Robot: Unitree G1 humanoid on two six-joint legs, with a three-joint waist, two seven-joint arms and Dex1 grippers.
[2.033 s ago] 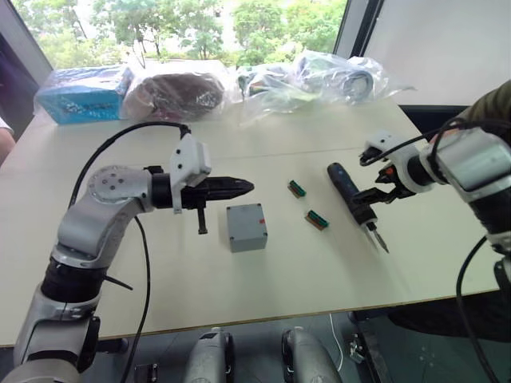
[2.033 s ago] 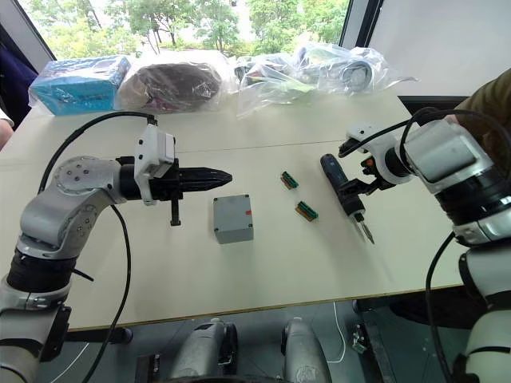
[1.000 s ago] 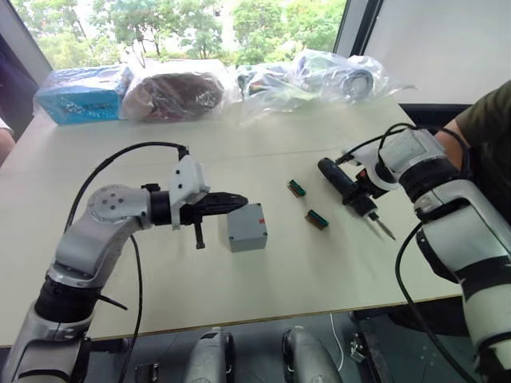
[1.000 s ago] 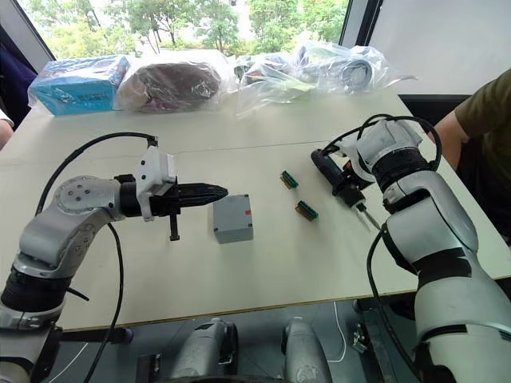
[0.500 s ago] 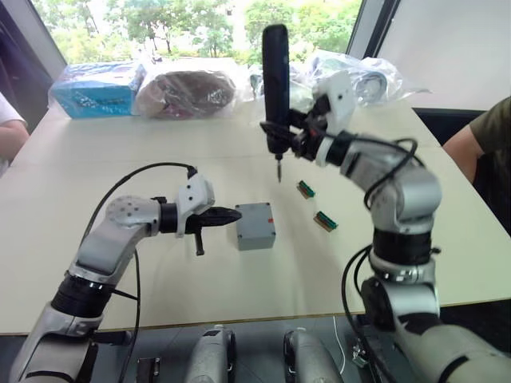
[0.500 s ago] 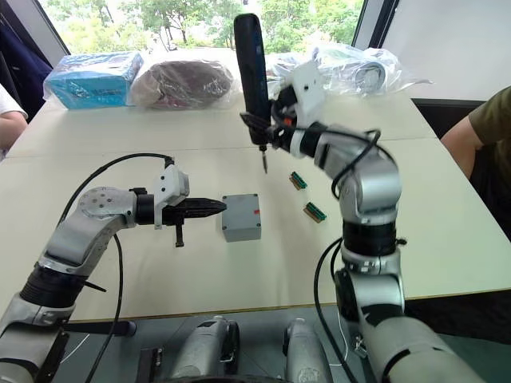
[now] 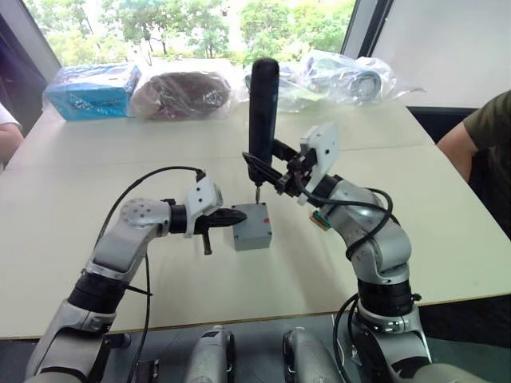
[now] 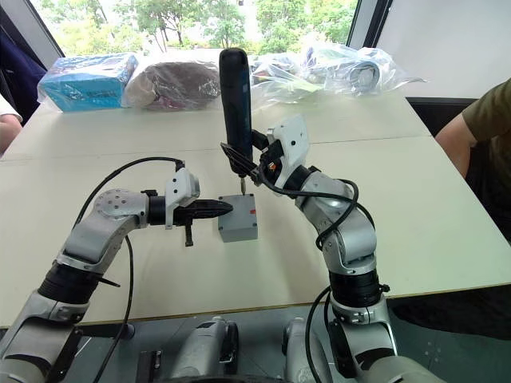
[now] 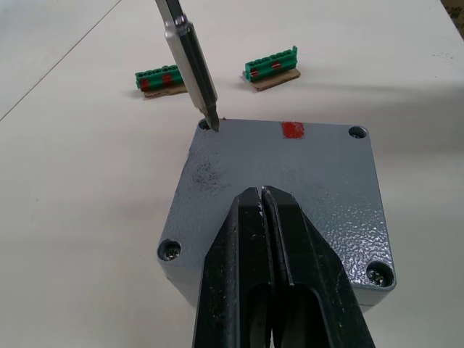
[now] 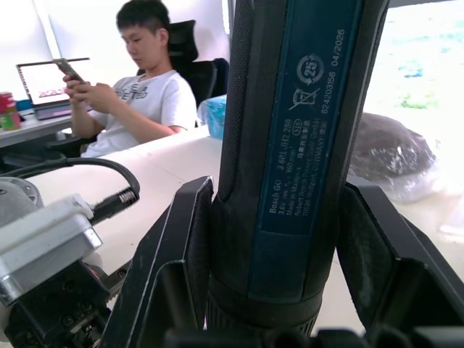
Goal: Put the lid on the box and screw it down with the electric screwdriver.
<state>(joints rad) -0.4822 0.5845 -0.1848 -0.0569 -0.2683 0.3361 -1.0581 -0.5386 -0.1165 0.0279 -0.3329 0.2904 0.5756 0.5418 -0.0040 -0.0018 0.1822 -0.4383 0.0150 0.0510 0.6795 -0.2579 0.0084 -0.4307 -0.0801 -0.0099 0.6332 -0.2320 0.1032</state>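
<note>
- Table [image 7: 447, 239]: pale top. The task things sit at mid-table; plastic-wrapped bundles [image 7: 343, 76] and a blue package [image 7: 88, 88] lie along the far edge, well apart from the work.
- Right gripper [image 7: 275, 171]: clamped around the electric screwdriver [image 7: 262, 112] and holding it upright, bit down. In the right wrist view the barrel sits between the two fingers [image 10: 170, 268], each pressed to a side.
- Left gripper [image 9: 264, 217]: fingers drawn together with nothing between them, tips resting on or just over the lid's near edge, likely steadying the box from the robot's left.
- Box [image 7: 252, 231]: near the table's middle, with the lid [image 9: 290, 174] already seated flush on top and marked with a small red patch.
- Bit [image 9: 192, 69]: tilted slightly, its tip touching or just inside the corner screw hole [image 9: 206, 125]. Screw heads show in the three other corners.
- Two green terminal blocks [image 9: 272, 65]: on the table to the right of the box, clear of the tool.
- Step in hand, as I judge it: driving the corner screw. To do it well, bring the tool square to the lid so the bit seats fully, press straight down and keep the left gripper braced so the box cannot spin or slide. A tilted bit risks camming out and skating across the lid.
</note>
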